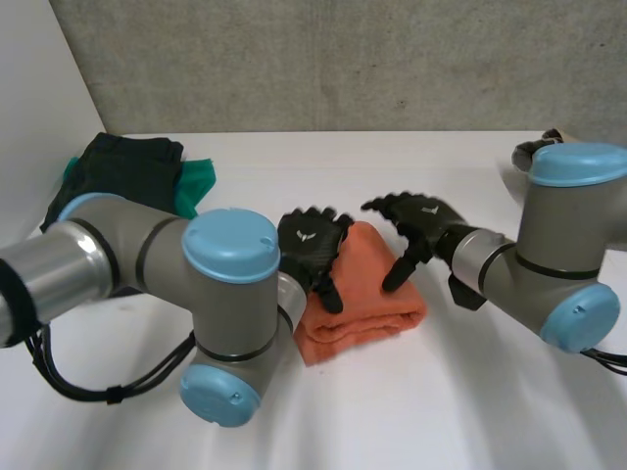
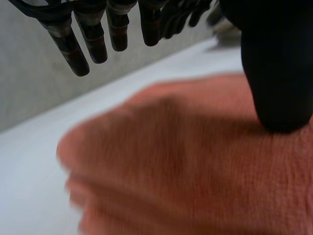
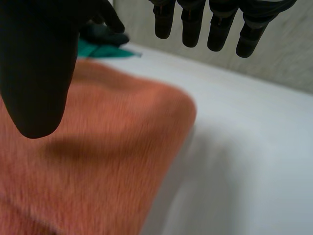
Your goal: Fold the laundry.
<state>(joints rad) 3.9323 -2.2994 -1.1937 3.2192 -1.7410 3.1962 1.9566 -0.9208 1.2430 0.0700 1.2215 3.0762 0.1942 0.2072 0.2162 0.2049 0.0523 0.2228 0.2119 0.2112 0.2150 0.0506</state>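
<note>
Orange towel (image 1: 367,299): lying folded.
Hands: I'm holding left hand (image 1: 312,243) and right hand (image 1: 423,220) spread over it.
Risk: a thumb may be catching, undoing the fold.

The left arm (image 1: 108,245) reaches in with its elbow bent and its blue-capped joints stacked just behind the wrist. It ends in the left hand (image 1: 308,240), held palm-down with its fingers (image 2: 73,46) straight, a little spread and raised, while its thumb (image 2: 276,73) points down, well apart from them. The right arm (image 1: 563,220) comes in from the opposite side with its wrist angled toward the left hand, and the right hand (image 1: 428,213) hangs near that hand without touching it, fingers (image 3: 215,27) likewise straight and parted and thumb (image 3: 39,73) dropped apart from them.
</note>
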